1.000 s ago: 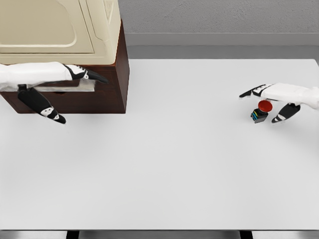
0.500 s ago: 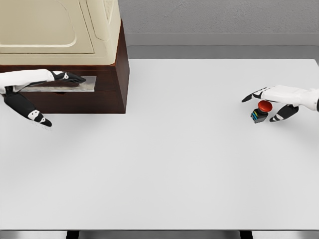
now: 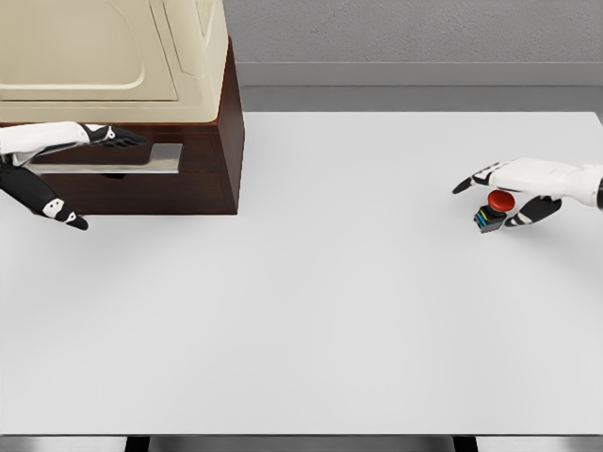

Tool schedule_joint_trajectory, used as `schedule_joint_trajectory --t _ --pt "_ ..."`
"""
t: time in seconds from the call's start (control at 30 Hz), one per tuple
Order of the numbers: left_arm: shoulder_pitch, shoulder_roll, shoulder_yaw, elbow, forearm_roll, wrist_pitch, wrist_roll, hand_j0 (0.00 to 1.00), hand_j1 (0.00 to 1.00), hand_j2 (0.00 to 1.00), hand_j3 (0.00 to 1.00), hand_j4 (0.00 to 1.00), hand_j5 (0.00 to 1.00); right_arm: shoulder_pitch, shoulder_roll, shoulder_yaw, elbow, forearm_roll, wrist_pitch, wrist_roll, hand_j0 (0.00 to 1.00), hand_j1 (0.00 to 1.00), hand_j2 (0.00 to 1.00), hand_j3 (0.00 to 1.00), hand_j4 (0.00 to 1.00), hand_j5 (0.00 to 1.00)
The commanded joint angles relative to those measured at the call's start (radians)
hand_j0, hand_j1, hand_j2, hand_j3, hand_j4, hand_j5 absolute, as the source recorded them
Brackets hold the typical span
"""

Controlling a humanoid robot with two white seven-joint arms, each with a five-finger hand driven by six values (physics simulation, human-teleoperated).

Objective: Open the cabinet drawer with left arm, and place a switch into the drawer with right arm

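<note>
Right hand [image 3: 516, 185], fingers spread apart, hovers around our red-capped switch [image 3: 493, 211] near the desk's [image 3: 330, 311] right edge; left hand [image 3: 57, 160], fingers apart, reaches the cabinet [image 3: 203, 160] drawer [image 3: 113, 158].

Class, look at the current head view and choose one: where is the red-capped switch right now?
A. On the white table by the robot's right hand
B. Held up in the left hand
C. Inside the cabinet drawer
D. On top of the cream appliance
A: the switch sits on the white table at the right hand, far from the cabinet.
</note>
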Motion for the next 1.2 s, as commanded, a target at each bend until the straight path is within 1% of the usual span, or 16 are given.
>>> schedule_joint_trajectory --t 0.0,0.07,0.27,0.33,0.43,0.47,0.53,0.63,0.83,0.9,1.17 --pt "0.0 0.001 0.001 0.0 0.004 0.014 0.0 1.0 1.0 1.0 1.0 1.0 1.0 0.0 -0.005 0.0 -0.02 -0.006 0.003 0.0 0.86 0.86 0.86 0.86 0.86 0.86" --pt "0.005 0.003 0.001 0.001 0.004 0.014 0.0 1.0 1.0 1.0 1.0 1.0 1.0 0.0 -0.01 0.001 -0.017 -0.006 0.003 0.0 0.83 0.83 0.83 0.83 0.83 0.83" --pt "0.011 0.004 0.003 0.003 0.005 0.018 0.0 1.0 1.0 1.0 1.0 1.0 1.0 0.005 -0.023 0.001 -0.016 -0.006 0.003 0.0 0.83 0.83 0.83 0.83 0.83 0.83" --pt "0.012 0.006 0.018 0.004 0.005 0.018 0.0 1.0 1.0 1.0 1.0 1.0 1.0 0.008 -0.025 0.009 -0.017 -0.006 0.003 0.0 0.82 0.82 0.82 0.82 0.82 0.82" --pt "0.014 0.008 0.02 0.006 0.005 0.018 0.0 1.0 1.0 1.0 1.0 1.0 1.0 0.008 -0.028 0.013 -0.019 -0.006 0.003 0.0 0.78 0.78 0.78 0.78 0.78 0.78" --pt "0.026 0.008 0.021 0.008 0.004 0.02 0.0 1.0 1.0 1.0 1.0 1.0 1.0 0.006 -0.028 0.012 -0.017 -0.007 0.003 0.0 0.77 0.77 0.77 0.77 0.77 0.77" --pt "0.028 0.008 0.021 0.011 0.004 0.025 0.0 1.0 1.0 1.0 1.0 1.0 1.0 0.008 -0.028 0.012 -0.019 -0.006 0.003 0.0 0.75 0.75 0.75 0.75 0.75 0.75" --pt "0.032 0.008 0.021 0.011 0.002 0.025 0.0 1.0 1.0 1.0 1.0 1.0 1.0 0.006 -0.028 0.012 -0.017 -0.006 0.003 0.0 0.7 0.7 0.7 0.7 0.7 0.7" --pt "0.035 0.006 0.021 0.009 0.007 0.025 0.0 1.0 1.0 1.0 1.0 1.0 1.0 0.006 -0.028 0.014 -0.019 -0.007 0.003 0.0 0.67 0.67 0.67 0.67 0.67 0.67" --pt "0.054 0.006 0.023 0.008 0.005 0.023 0.0 1.0 1.0 1.0 1.0 1.0 1.0 0.006 -0.028 0.014 -0.019 -0.006 0.003 0.0 0.66 0.66 0.66 0.66 0.66 0.66" --pt "0.069 0.027 0.023 0.008 0.019 0.023 0.0 1.0 1.0 1.0 1.0 1.0 1.0 0.005 -0.028 0.017 -0.02 -0.007 0.003 0.0 0.6 0.6 0.6 0.6 0.6 0.6"
